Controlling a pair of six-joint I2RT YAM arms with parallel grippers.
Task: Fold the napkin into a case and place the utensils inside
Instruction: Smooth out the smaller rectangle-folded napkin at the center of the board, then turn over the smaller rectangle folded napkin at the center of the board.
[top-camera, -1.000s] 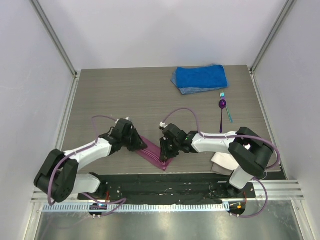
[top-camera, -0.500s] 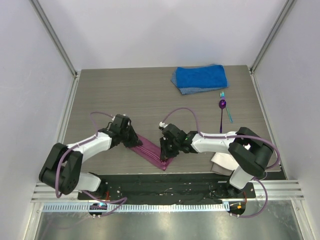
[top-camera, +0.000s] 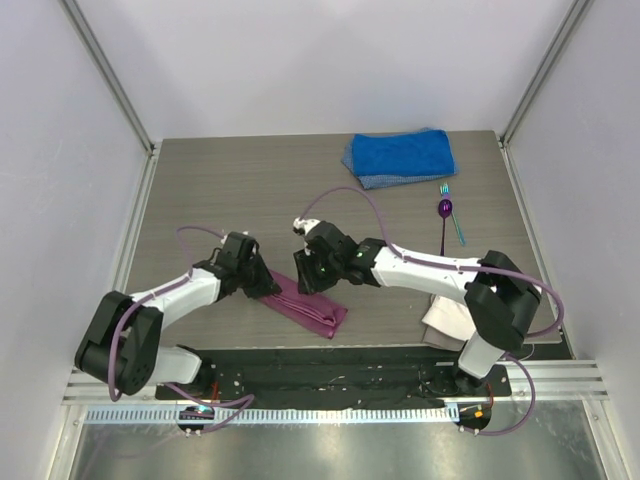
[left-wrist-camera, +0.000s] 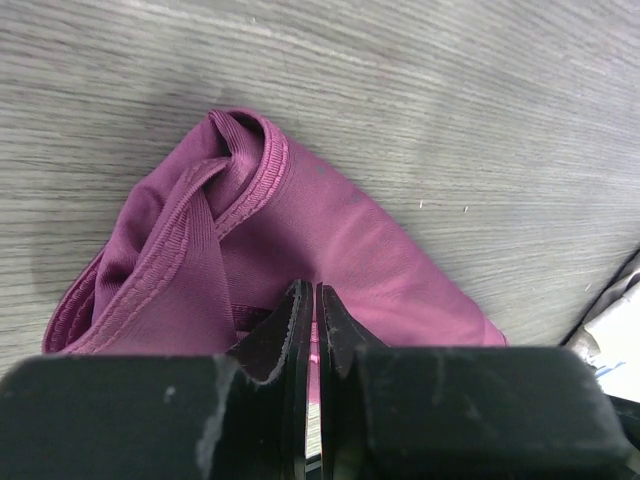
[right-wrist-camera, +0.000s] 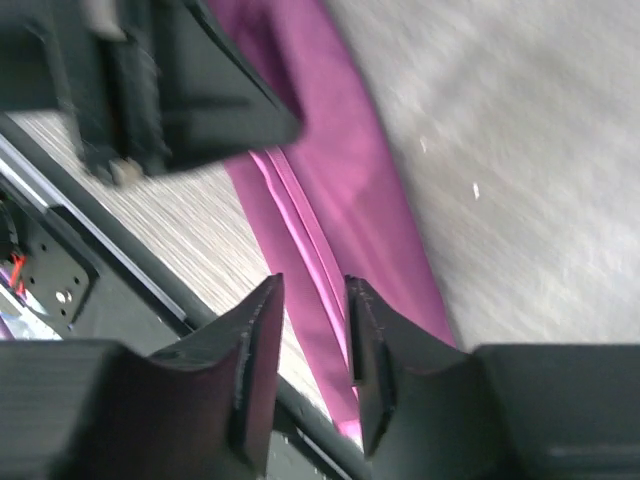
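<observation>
The napkin (top-camera: 312, 310) is magenta, the towel (top-camera: 400, 155) blue, the table (top-camera: 220, 190) grey wood-grain.

The napkin (top-camera: 312, 310) lies front-centre, the utensils (top-camera: 446, 212) right, behind it.

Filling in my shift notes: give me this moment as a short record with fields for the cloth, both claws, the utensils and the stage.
napkin: folded into a narrow strip, lying near the front edge of the table
left claw: shut on the napkin at the strip's left end
right claw: open, above the strip, holding nothing
spoon and fork: side by side on the table's right, outside the napkin
blue towel: folded, at the back
stage: strip folded, utensils not yet inside
</observation>
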